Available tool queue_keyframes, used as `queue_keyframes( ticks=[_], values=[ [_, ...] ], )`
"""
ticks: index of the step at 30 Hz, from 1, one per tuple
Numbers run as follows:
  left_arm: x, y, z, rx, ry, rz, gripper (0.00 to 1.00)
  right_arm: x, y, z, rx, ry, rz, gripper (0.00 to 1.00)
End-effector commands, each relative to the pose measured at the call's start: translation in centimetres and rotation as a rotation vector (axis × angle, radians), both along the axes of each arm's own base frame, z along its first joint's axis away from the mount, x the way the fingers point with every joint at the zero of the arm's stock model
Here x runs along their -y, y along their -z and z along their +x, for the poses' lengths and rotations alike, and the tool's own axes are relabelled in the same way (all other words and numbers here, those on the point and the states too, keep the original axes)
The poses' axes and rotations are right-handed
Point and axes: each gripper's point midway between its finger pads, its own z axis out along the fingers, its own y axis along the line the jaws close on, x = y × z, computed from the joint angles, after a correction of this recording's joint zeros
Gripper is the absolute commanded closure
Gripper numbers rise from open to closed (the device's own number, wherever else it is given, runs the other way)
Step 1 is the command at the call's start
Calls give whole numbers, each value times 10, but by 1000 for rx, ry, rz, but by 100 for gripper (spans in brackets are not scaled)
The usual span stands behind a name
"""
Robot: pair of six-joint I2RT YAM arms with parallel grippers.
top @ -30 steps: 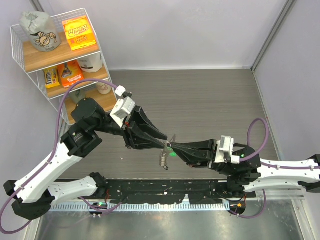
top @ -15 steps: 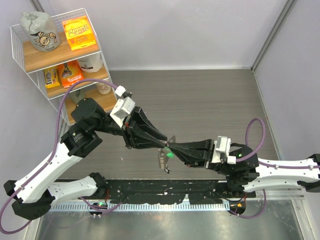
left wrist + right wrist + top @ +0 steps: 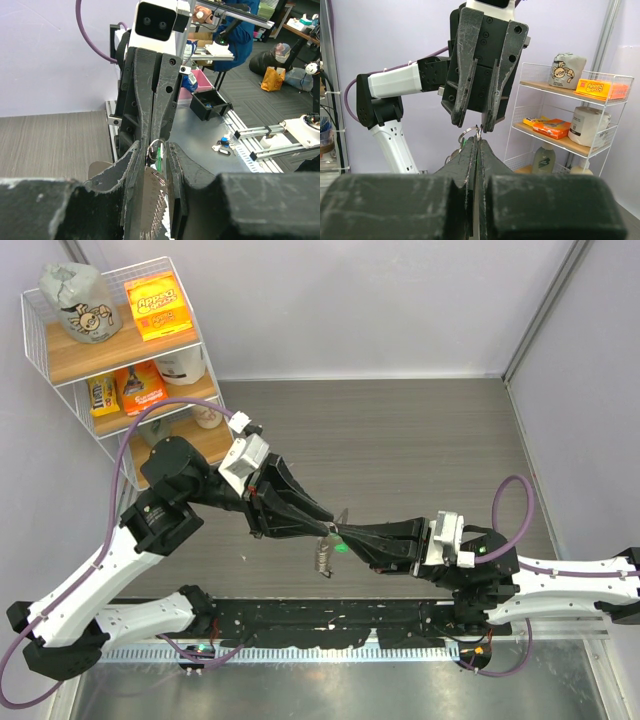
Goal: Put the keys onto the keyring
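Both grippers meet tip to tip above the middle of the table. My left gripper (image 3: 329,529) (image 3: 152,146) has its jaws drawn narrow around the keyring (image 3: 155,144). A flat toothed metal key (image 3: 150,192) and the rest of the keyring (image 3: 323,560) dangle below the tips. My right gripper (image 3: 343,534) (image 3: 478,141) is shut on a small metal part, which is pressed against the ring (image 3: 466,134). The green-headed key hangs outside the right jaws.
A white wire shelf (image 3: 60,380) (image 3: 547,127) with snack boxes and bottles stands at the back left. Loose keys and a tag (image 3: 223,148) and a black bin (image 3: 210,105) lie on the metal surface behind the arms' bases.
My right arm has slid a little left towards the left gripper. The left jaws have narrowed slightly. The dangling keyring has swung a little.
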Motion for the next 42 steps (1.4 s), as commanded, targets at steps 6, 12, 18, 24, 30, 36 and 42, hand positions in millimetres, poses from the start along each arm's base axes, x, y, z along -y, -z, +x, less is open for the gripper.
queue_keyframes(
  ticks=[6, 12, 18, 24, 30, 36, 42],
  values=[
    [-3, -4, -4, 28, 4, -18, 74, 16, -36, -1, 19, 2, 107, 95],
    [-3, -2, -3, 26, 1, -13, 75, 18, -38, -2, 21, 3, 114, 95],
    [-2, -2, -2, 23, 0, -11, 78, 18, -37, -2, 21, 0, 114, 95],
    [0, 1, -1, 17, 5, -2, 87, 18, -37, -2, 24, -1, 115, 95],
    [0, 3, 1, 25, -6, 4, 100, 20, -38, -3, 27, 0, 119, 95],
    [-1, 5, 6, 28, -49, 8, 100, 22, -36, -3, 31, 0, 117, 95],
    [-2, 5, 13, 32, -108, 5, 100, 26, -31, -1, 22, 8, 100, 82]
  ],
)
